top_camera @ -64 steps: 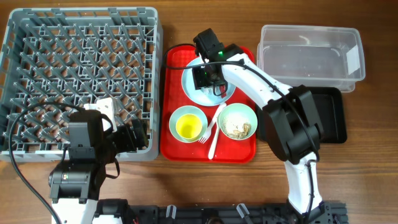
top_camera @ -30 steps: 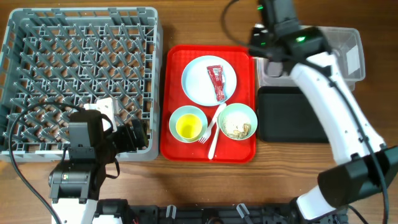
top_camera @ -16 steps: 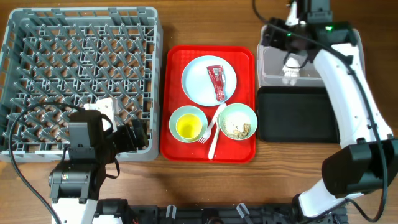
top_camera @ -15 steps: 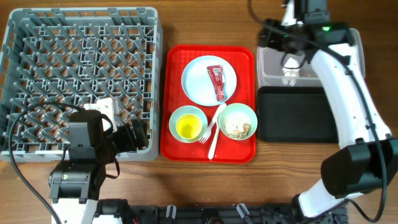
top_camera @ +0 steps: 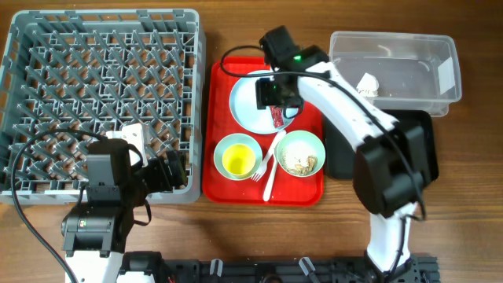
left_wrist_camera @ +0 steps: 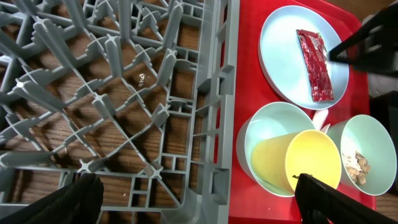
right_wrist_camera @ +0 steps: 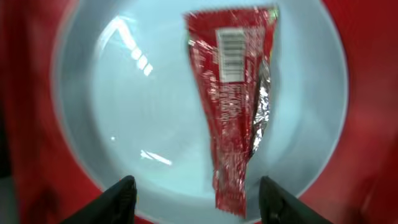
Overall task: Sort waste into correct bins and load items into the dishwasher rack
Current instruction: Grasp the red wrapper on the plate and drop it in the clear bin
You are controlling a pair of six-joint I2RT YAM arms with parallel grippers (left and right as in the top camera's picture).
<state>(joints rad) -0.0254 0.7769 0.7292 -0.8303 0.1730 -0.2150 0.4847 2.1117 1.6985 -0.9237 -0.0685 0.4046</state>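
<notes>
Hovering above the wooden table (top_camera: 471,196), right fingers (right_wrist_camera: 121,200) spread over sauce packet (right_wrist_camera: 233,118); left fingers (left_wrist_camera: 81,200) seemingly parted.

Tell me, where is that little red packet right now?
Overhead, the sauce packet lies on the pale plate at the red tray's far end, directly under the right gripper.

A red tray (top_camera: 303,190) sits on the wooden table (top_camera: 471,196).

Overhead, the right end effector (top_camera: 277,94) hides most of the sauce packet (top_camera: 277,119), its arm covers much of the black tray (top_camera: 428,141); right wrist view blurred
</notes>
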